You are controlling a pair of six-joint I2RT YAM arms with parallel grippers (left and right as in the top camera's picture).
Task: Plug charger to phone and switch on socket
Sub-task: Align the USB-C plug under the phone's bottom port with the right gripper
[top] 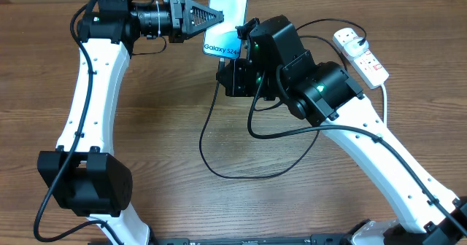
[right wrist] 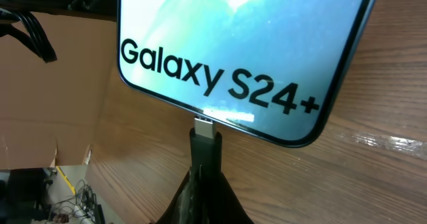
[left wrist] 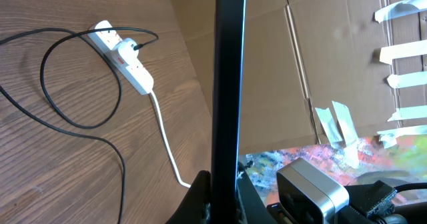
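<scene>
The phone [top: 227, 12], its light screen reading "Galaxy S24+", is held off the table at the top centre by my left gripper [top: 216, 16], which is shut on it. In the left wrist view the phone [left wrist: 229, 84] shows edge-on between the fingers [left wrist: 223, 194]. My right gripper [right wrist: 203, 191] is shut on the charger's small plug tip [right wrist: 203, 139], whose metal end touches the phone's [right wrist: 233, 44] bottom edge. The black cable [top: 219, 154] loops over the table to an adapter plugged into the white socket [top: 361, 54] at the right; the socket also shows in the left wrist view [left wrist: 123, 63].
The socket's thick white cord [left wrist: 167, 147] runs toward the table edge. Cardboard panels [left wrist: 293, 64] with tape strips stand beyond the table. The right arm's body [top: 314, 84] hides the table to the right of the phone.
</scene>
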